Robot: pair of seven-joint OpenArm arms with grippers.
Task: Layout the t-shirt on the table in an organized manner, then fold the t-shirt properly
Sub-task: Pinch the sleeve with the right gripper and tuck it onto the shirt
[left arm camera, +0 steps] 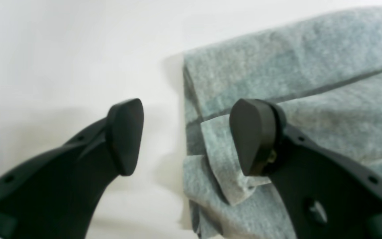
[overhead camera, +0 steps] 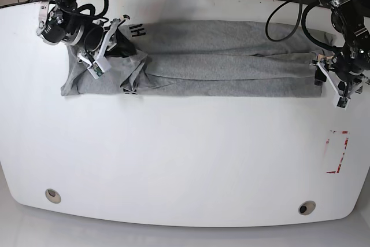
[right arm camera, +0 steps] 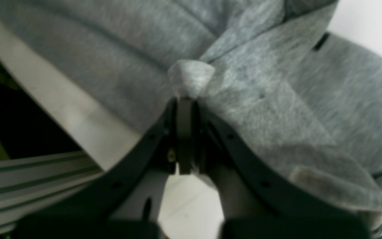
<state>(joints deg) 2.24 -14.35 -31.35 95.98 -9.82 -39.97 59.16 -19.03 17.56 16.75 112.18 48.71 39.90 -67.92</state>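
The heather-grey t-shirt (overhead camera: 219, 65) lies as a long folded strip across the far part of the white table (overhead camera: 173, 160); black lettering (overhead camera: 136, 29) shows near its left end. My right gripper (overhead camera: 117, 40) is at that left end. In the right wrist view it (right arm camera: 186, 99) is shut on a small raised peak of the t-shirt (right arm camera: 260, 99). My left gripper (overhead camera: 319, 72) hovers at the strip's right end. In the left wrist view it (left arm camera: 189, 134) stands open, straddling the t-shirt's (left arm camera: 293, 66) layered edge with nothing gripped.
A red-and-white rectangular mark (overhead camera: 337, 151) sits on the table's right side. Two round metal grommets (overhead camera: 52, 195) (overhead camera: 306, 207) lie near the front edge. The table's rounded edge (right arm camera: 78, 113) runs close beside the right gripper. Cables lie behind the table.
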